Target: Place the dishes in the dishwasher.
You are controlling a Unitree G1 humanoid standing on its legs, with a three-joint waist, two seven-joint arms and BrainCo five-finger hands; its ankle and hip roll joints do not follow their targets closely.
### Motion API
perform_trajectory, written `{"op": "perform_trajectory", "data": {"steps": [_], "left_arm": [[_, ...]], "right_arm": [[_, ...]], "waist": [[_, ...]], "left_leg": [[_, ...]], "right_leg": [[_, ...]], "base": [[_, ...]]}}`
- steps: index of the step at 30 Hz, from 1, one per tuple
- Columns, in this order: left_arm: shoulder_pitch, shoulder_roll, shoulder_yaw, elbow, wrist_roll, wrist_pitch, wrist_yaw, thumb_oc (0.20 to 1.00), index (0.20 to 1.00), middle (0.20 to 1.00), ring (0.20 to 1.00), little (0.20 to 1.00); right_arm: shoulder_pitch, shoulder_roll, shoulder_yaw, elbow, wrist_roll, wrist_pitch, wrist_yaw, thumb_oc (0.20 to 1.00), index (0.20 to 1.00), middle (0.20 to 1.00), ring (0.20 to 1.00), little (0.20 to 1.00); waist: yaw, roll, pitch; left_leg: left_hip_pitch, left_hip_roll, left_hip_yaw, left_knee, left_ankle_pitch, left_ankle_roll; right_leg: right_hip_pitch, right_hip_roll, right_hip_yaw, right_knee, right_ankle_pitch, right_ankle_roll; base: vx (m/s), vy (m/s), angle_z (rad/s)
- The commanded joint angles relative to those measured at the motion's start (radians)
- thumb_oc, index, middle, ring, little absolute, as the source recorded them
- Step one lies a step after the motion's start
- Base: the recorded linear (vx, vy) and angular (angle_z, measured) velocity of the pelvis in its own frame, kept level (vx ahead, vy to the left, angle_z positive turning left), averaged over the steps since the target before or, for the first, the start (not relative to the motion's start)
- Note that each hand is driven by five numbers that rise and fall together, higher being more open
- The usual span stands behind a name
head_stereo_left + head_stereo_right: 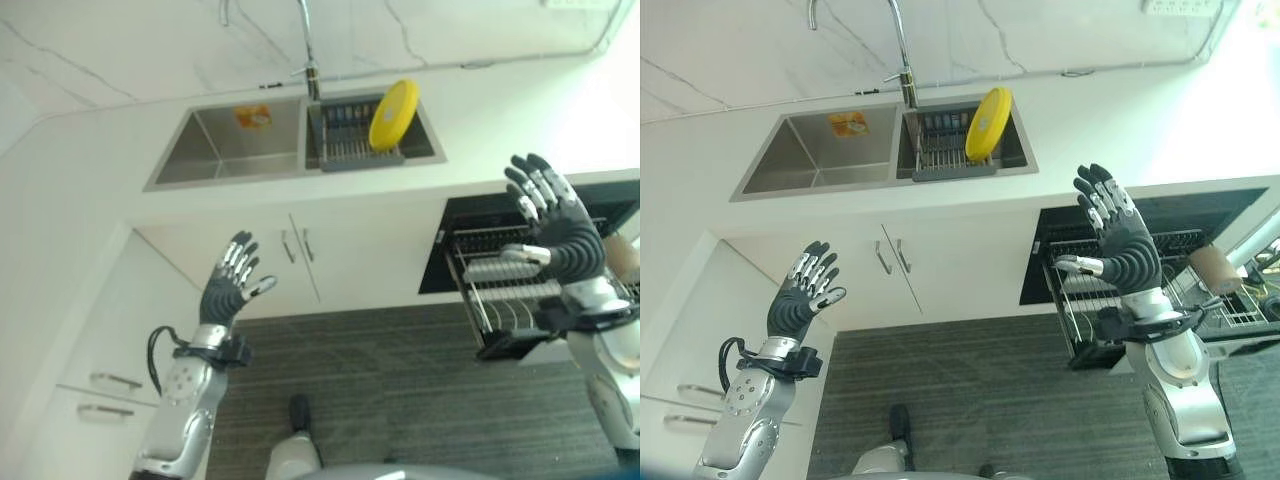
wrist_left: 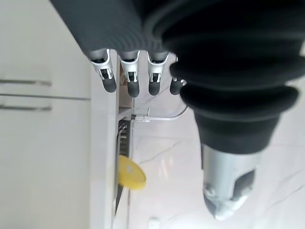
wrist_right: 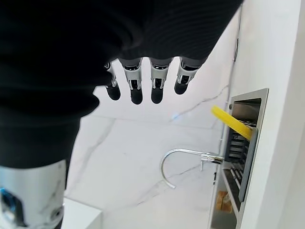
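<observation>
While both my arms are raised in front of the cabinets, the stock reads as follows.

Left hand [image 1: 232, 282]: held up before the white cabinet doors [image 1: 300, 255] below the sink, fingers straight and spread, holding nothing. Its wrist view shows the fingers [image 2: 130, 78] extended in a row.

Right hand [image 1: 1118, 238]: held up above the dishwasher rack, fingers straight and fanned, thumb apart, holding nothing. Its wrist view shows the same straight fingers [image 3: 157, 81].

Yellow plate [image 1: 393, 113]: one item, standing on edge and leaning in the dark dish rack [image 1: 350, 140] that sits in the right basin of the sink. Well apart from both hands.

Sink [image 1: 215, 150]: stainless, two basins, set into the white bench [image 1: 90, 170]. Left basin holds an orange-yellow patch on its far wall; I cannot tell what it is.

Tap [image 1: 902, 60]: curved chrome spout, rising behind the divide between the basins.

Dishwasher rack [image 1: 1095, 300]: wire basket pulled out from the dark dishwasher opening [image 1: 1200, 210] under the bench, to my right. A tan cup-like item seen in it.

Floor [image 1: 400, 390]: dark grey, ribbed.
</observation>
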Motion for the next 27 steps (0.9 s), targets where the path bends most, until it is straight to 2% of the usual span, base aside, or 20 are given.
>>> {"op": "perform_trajectory", "data": {"steps": [1, 7, 11, 16, 19, 21, 23, 24, 27], "left_arm": [[-0.031, 0.075, 0.05, -0.103, 0.002, -0.039, -0.009, 1.0, 1.0, 1.0, 1.0, 1.0], [-0.052, 0.086, 0.065, -0.11, 0.007, -0.011, -0.039, 1.0, 1.0, 1.0, 1.0, 1.0], [-0.062, 0.096, 0.081, -0.115, 0.041, -0.002, -0.037, 1.0, 1.0, 1.0, 1.0, 1.0], [-0.064, 0.098, 0.098, -0.127, 0.046, 0.039, -0.056, 1.0, 1.0, 1.0, 1.0, 1.0], [-0.054, 0.089, 0.098, -0.13, 0.058, 0.048, -0.066, 1.0, 1.0, 1.0, 1.0, 1.0], [-0.041, 0.082, 0.099, -0.135, 0.083, 0.051, -0.066, 1.0, 1.0, 1.0, 1.0, 1.0], [-0.042, 0.084, 0.099, -0.135, 0.085, 0.056, -0.069, 1.0, 1.0, 1.0, 1.0, 1.0], [-0.042, 0.09, 0.105, -0.131, 0.08, 0.057, -0.07, 1.0, 1.0, 1.0, 1.0, 1.0], [-0.042, 0.111, 0.121, -0.126, 0.067, 0.051, -0.062, 1.0, 1.0, 1.0, 1.0, 1.0]], "right_arm": [[-0.055, -0.014, -0.029, -0.079, 0.001, -0.049, -0.007, 1.0, 1.0, 1.0, 1.0, 1.0], [-0.069, 0.013, -0.016, -0.086, -0.029, -0.044, -0.041, 1.0, 1.0, 1.0, 1.0, 1.0], [-0.069, 0.029, -0.016, -0.086, -0.03, -0.05, -0.044, 1.0, 1.0, 1.0, 1.0, 1.0], [-0.068, 0.06, -0.016, -0.075, -0.042, -0.064, -0.036, 1.0, 1.0, 1.0, 1.0, 1.0], [-0.055, 0.085, -0.01, -0.079, -0.05, -0.082, -0.02, 1.0, 1.0, 1.0, 1.0, 1.0], [-0.047, 0.093, 0.004, -0.091, -0.056, -0.078, -0.014, 1.0, 1.0, 1.0, 1.0, 1.0], [-0.051, 0.093, 0.01, -0.089, -0.06, -0.072, -0.012, 1.0, 1.0, 1.0, 1.0, 1.0], [-0.053, 0.083, 0.008, -0.089, -0.048, -0.065, -0.001, 1.0, 1.0, 1.0, 1.0, 1.0], [-0.056, 0.046, -0.013, -0.083, -0.01, -0.074, 0.015, 1.0, 1.0, 1.0, 1.0, 1.0]], "waist": [[0.043, -0.032, -0.028], [0.091, -0.064, -0.04], [0.1, -0.075, -0.043], [0.106, -0.079, -0.044], [0.1, -0.072, -0.042], [0.09, -0.054, -0.033], [0.089, -0.052, -0.032], [0.089, -0.052, -0.03], [0.082, -0.059, -0.012]], "left_leg": [[-0.022, 0.017, -0.033, 0.009, -0.061, -0.055], [-0.017, -0.047, -0.081, 0.015, -0.102, -0.013], [0.0, -0.082, -0.096, 0.021, -0.124, 0.022], [0.023, -0.136, -0.121, 0.027, -0.151, 0.066], [0.054, -0.163, -0.141, 0.021, -0.166, 0.09], [0.086, -0.162, -0.147, 0.015, -0.181, 0.096], [0.091, -0.159, -0.143, 0.013, -0.184, 0.095], [0.099, -0.155, -0.136, 0.011, -0.185, 0.089], [0.126, -0.137, -0.115, 0.012, -0.202, 0.071]], "right_leg": [[-0.03, -0.089, -0.029, 0.009, 0.03, 0.08], [-0.033, -0.145, -0.07, 0.05, 0.034, 0.121], [-0.061, -0.173, -0.071, 0.128, 0.046, 0.14], [-0.12, -0.193, -0.058, 0.298, 0.099, 0.142], [-0.186, -0.18, -0.042, 0.485, 0.152, 0.141], [-0.273, -0.18, -0.052, 0.569, 0.149, 0.122], [-0.287, -0.186, -0.065, 0.56, 0.131, 0.114], [-0.285, -0.194, -0.09, 0.514, 0.113, 0.107], [-0.273, -0.236, -0.145, 0.329, 0.144, 0.119]], "base": [[0.25, 0.135, -0.2], [0.19, 0.137, 0.17], [0.18, 0.185, 0.1], [0.17, 0.223, 0.0], [0.13, 0.244, 0.03], [0.14, 0.23, 0.08], [0.09, 0.08, 0.01], [0.11, -0.006, 0.06], [0.12, -0.118, -0.16]]}}
